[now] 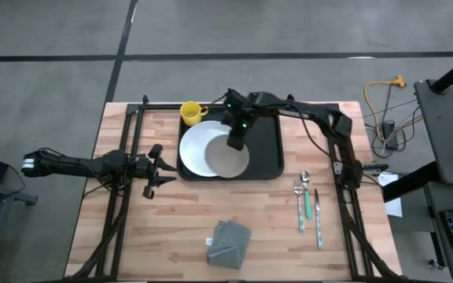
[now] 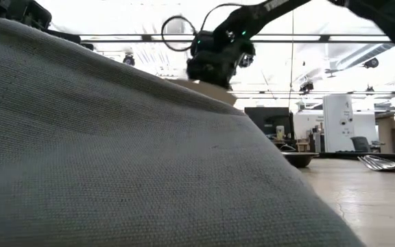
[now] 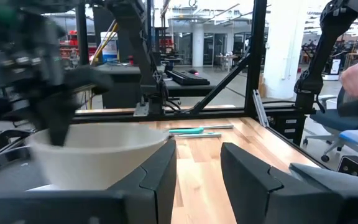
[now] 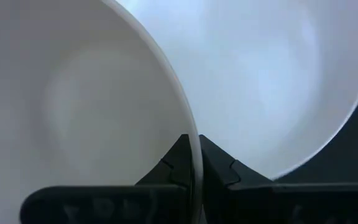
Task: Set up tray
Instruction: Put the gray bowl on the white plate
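Observation:
The black tray (image 1: pixel 270 149) lies at the table's far middle with a round white plate (image 1: pixel 199 145) on its left part. My right gripper (image 1: pixel 237 144) is over the plate, shut on a white bowl (image 4: pixel 73 106), which also shows in the left wrist view (image 3: pixel 98 155). At the table's left my left gripper (image 3: pixel 197 174) waits, level and open, with nothing between its fingers. A yellow mug (image 1: pixel 191 112) stands at the tray's far left corner. My right gripper pinches the bowl's rim (image 4: pixel 194 155) between its two fingers, one finger inside the bowl and one outside. The fingers come slanting down from the table's right far side. The bowl hangs below them over the plate (image 4: pixel 278 81), its underside (image 2: pixel 208 89) showing in the low view.
A folded grey napkin (image 1: pixel 228 242) lies near the front edge and fills the low view's foreground. A green-handled spoon, a fork and a knife lie right of the tray. Black frame rails (image 1: pixel 128 157) run along both table sides.

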